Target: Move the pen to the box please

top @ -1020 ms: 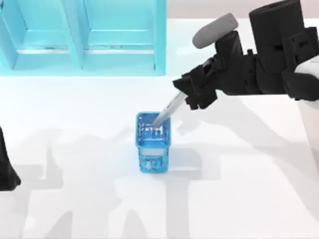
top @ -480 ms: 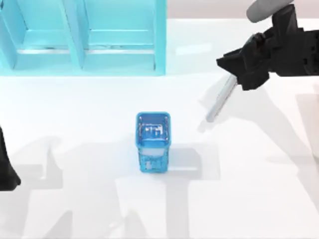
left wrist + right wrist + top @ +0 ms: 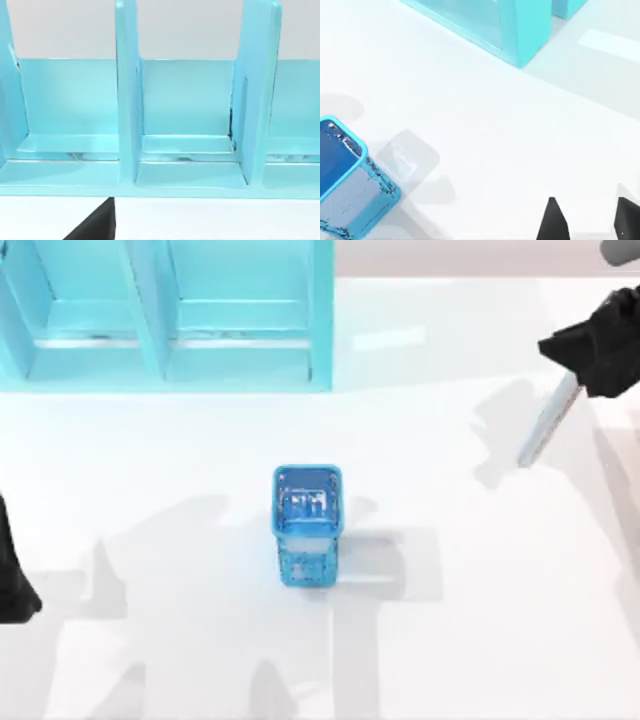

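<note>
Clenched on the pen, the right claw hung at the top view's right edge, well above the white table, the silver-grey barrel slanting down and leftward from its grip, probably so the tip would clear everything during carriage. Nearest the camera side stood the blue mesh cup, upright mid-table, with nothing in it and well apart from the pen. My left arm sat parked at the table's left edge; whether its claw was open I cannot tell. Farthest back, the turquoise box with its upright dividers waited, its compartments open toward the table, presumably the destination.
</note>
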Controlling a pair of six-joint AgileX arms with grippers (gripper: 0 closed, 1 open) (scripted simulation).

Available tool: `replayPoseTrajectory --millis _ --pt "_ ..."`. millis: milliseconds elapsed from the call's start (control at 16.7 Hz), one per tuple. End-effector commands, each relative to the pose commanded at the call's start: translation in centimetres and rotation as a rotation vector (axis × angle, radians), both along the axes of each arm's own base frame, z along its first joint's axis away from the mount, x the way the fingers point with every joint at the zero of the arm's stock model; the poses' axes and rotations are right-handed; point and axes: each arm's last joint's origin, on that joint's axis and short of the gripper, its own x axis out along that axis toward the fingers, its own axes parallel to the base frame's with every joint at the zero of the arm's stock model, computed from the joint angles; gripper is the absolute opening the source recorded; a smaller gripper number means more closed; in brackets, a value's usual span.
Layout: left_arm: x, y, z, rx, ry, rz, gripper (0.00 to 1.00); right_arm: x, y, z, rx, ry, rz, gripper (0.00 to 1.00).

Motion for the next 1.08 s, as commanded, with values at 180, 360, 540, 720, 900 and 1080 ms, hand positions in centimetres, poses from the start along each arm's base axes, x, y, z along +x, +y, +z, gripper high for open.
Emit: replayPoseTrajectory --millis 180,360,540,720,900,1080 --pt "0.0 0.0 0.0 0.000 0.000 0.000 1.00 -0.9 -6.9 1.3 -0.065 -0.009 -0.133 0.00" --pt "0.0 0.0 0.0 0.000 0.000 0.000 1.00 -3.7 -13.3 2.6 -0.127 -0.010 -0.277 0.00" --pt "0.0 0.0 0.0 0.000 0.000 0.000 1.00 -7.1 -17.2 3.6 -0.180 -0.002 -0.379 0.00" --pt "0.0 0.0 0.0 0.000 0.000 0.000 1.00 -9.3 -18.5 4.1 -0.213 0.004 -0.423 0.00" --pt "0.0 0.0 0.0 0.000 0.000 0.000 1.00 -9.5 -18.6 4.1 -0.217 0.005 -0.427 0.00" --pt "0.0 0.0 0.0 0.000 0.000 0.000 1.00 -9.3 -18.6 3.9 -0.214 0.011 -0.425 0.00"
